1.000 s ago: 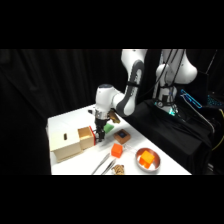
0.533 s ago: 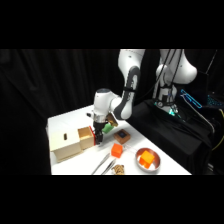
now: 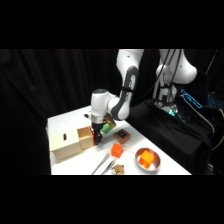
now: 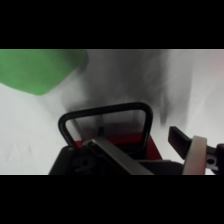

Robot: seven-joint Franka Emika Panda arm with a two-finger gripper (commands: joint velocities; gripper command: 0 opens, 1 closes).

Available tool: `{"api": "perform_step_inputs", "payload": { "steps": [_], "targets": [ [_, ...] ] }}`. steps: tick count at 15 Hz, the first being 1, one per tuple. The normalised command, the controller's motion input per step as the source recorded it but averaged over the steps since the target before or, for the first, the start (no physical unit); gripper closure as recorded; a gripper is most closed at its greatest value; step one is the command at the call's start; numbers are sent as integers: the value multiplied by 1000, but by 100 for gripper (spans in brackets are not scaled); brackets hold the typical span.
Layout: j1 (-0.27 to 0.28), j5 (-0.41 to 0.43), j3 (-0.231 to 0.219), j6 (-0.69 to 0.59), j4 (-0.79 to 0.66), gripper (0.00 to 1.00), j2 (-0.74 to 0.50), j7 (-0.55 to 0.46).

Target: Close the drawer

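My arm (image 3: pixel 126 80) wears smooth, glossy white plastic shells with dark matt joints. The box (image 3: pixel 64 142) below me looks like pale, matt wood, and its drawer (image 3: pixel 86 138) has a flat reddish-orange front; up close, the drawer's handle (image 4: pixel 106 120) is a thin, dark, smooth loop. The worktop (image 3: pixel 70 119) is plain matt white. The bowl (image 3: pixel 148 160) shines like polished metal, as do the tongs (image 3: pixel 102 165). A black cloth backdrop (image 3: pixel 55 80) hangs dull and soft. A green thing (image 4: pixel 40 69) looks smooth and matt.
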Motion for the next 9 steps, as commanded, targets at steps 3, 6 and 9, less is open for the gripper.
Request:
{"api": "perform_step_inputs", "payload": {
  "steps": [3, 6, 9],
  "targets": [
    [5, -49, 5, -478, 392, 0, 11, -147],
    [25, -71, -28, -386, 439, 0, 96, -110],
    [29, -75, -31, -281, 438, 0, 152, -90]
  ]
}}
